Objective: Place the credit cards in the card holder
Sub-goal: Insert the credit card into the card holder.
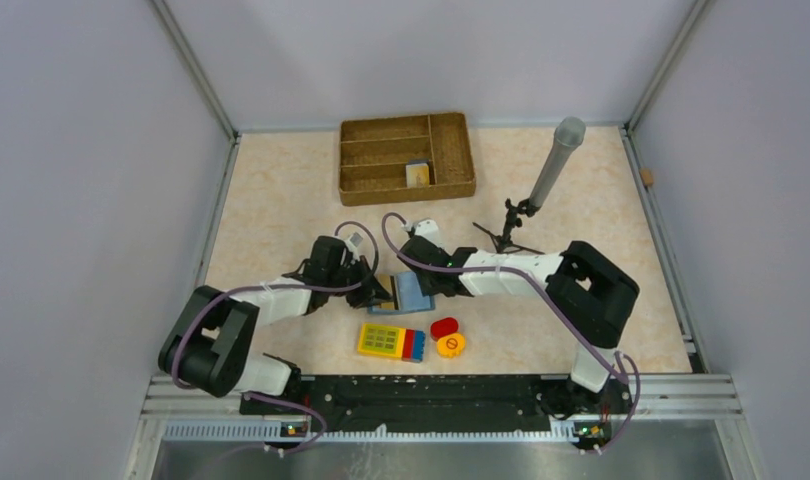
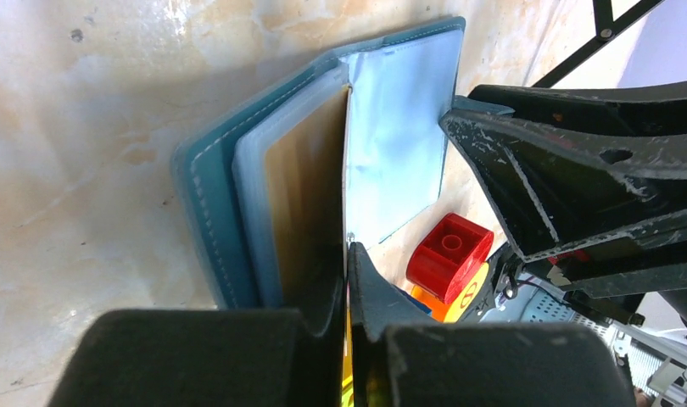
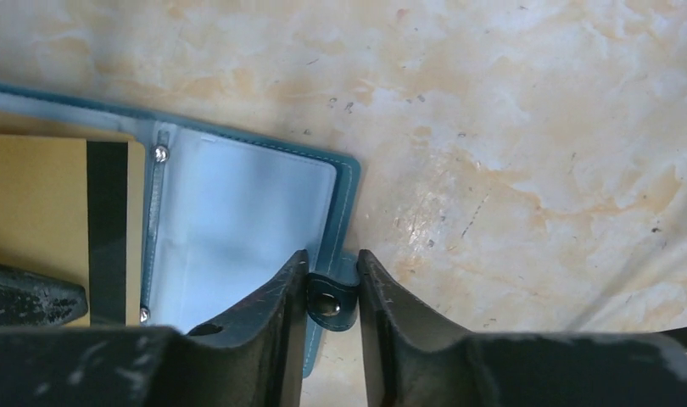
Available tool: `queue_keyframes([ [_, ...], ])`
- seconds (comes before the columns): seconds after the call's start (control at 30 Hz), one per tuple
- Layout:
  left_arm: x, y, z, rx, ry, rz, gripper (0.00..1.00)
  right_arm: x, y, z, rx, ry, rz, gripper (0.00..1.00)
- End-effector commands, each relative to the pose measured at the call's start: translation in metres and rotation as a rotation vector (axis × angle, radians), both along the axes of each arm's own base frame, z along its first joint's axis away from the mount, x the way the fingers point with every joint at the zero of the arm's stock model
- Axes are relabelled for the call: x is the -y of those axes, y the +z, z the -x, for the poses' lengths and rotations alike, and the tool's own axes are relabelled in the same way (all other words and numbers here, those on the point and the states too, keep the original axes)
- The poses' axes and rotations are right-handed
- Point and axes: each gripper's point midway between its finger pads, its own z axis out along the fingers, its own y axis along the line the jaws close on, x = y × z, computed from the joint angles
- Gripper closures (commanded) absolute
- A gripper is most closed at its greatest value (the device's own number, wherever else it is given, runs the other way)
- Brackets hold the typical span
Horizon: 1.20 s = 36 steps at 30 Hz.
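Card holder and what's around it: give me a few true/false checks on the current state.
1. The card holder lies open on the table. True.
2. The wicker tray holds nothing. False: a small card-like item sits in one compartment.
3. The right gripper has its fingers on either side of the holder's snap tab. True.
4. The left gripper is wide open. False: it is shut, at the holder's inner pages.
5. The red brick is in the tray. False: it is on the table beside the yellow keypad block.
6. A tan card with a black stripe lies in the open holder. True.
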Motion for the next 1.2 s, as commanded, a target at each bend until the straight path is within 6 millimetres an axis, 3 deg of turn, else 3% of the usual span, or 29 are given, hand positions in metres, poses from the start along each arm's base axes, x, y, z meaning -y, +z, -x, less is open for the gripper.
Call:
queue_keyframes([
  [0.0, 0.007, 0.003, -0.005, 0.042, -0.028, 0.04, 1.0, 0.003, -0.005, -0.003, 0.012, -0.042, 0.043, 0.79],
  [0.27, 0.016, 0.005, -0.002, 0.041, -0.048, 0.118, 1.0, 0.008, -0.021, 0.004, -0.03, -0.054, 0.073, 0.89],
  [0.8, 0.01, -0.02, 0.004, -0.026, 0.035, 0.114, 1.0, 0.008, -0.023, 0.007, -0.045, -0.06, 0.071, 0.93],
  [1.17, 0.011, -0.021, -0.003, 0.046, 0.064, 0.152, 1.0, 0.007, -0.025, 0.008, -0.056, -0.056, 0.064, 0.96],
])
